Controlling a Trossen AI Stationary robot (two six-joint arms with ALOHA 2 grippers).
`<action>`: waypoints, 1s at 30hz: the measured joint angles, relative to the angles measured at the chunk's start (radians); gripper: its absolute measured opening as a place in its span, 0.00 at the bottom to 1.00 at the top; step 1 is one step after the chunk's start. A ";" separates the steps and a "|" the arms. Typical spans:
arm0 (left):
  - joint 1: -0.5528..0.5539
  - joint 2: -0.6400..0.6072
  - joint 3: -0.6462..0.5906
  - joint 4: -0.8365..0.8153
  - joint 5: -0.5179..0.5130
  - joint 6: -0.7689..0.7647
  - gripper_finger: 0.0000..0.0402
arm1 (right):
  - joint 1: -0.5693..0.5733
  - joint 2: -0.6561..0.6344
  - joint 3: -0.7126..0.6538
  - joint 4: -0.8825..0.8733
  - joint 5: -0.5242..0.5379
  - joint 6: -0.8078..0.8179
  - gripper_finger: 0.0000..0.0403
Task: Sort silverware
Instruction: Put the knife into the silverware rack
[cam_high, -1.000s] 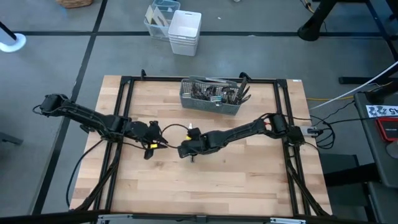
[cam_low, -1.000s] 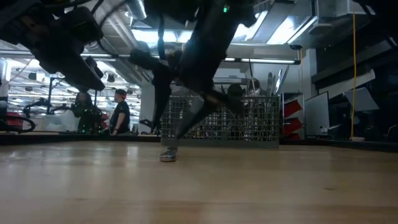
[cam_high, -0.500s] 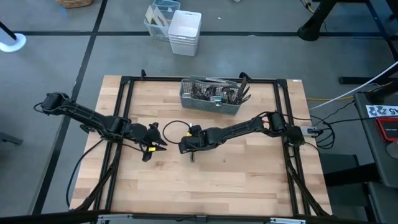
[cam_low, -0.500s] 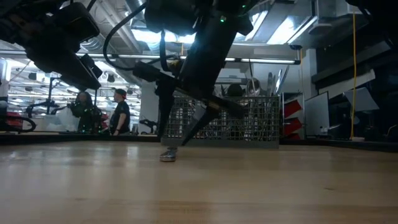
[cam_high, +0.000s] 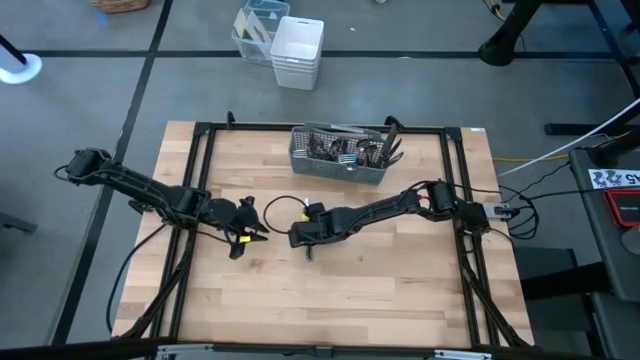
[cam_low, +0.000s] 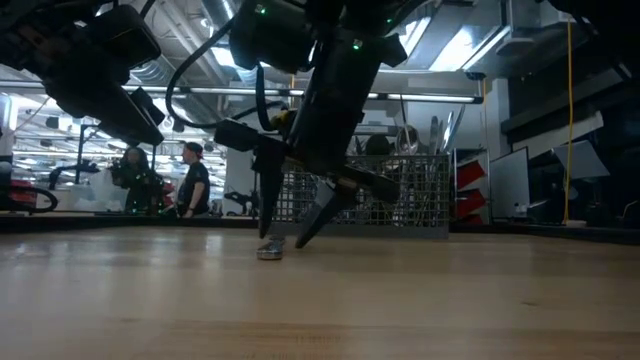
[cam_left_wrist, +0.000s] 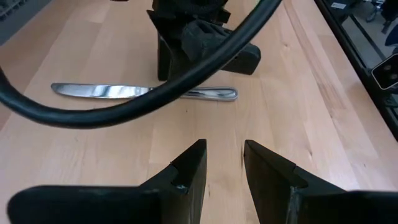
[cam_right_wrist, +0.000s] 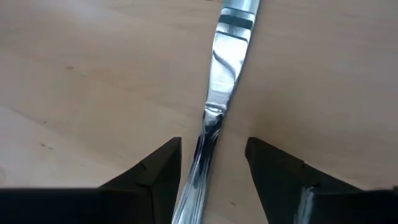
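One shiny silver table knife (cam_right_wrist: 217, 118) lies flat on the pale wooden worktop (cam_high: 380, 280), between the spread fingers of the right hand (cam_right_wrist: 214, 165). The left hand (cam_left_wrist: 222, 165), fingers apart and empty, waits just beside. One grey mesh caddy (cam_high: 338, 165) holds the remaining cutlery, too jumbled to count.

1. I find no legible text, label, brand or number on the table (cam_high: 330, 300).
2. A white tag (cam_high: 612, 179) well beyond the table's right edge bears dark characters I cannot read.
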 joint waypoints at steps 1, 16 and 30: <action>0.000 0.000 0.000 0.000 0.000 0.000 0.25 | 0.000 0.000 0.000 -0.003 0.003 0.000 0.46; 0.000 0.000 0.000 0.000 0.000 0.007 0.25 | -0.008 0.006 -0.001 0.017 -0.019 -0.072 0.16; 0.000 0.000 0.000 -0.003 0.000 0.007 0.25 | -0.008 0.002 0.002 -0.265 -0.068 -0.082 0.08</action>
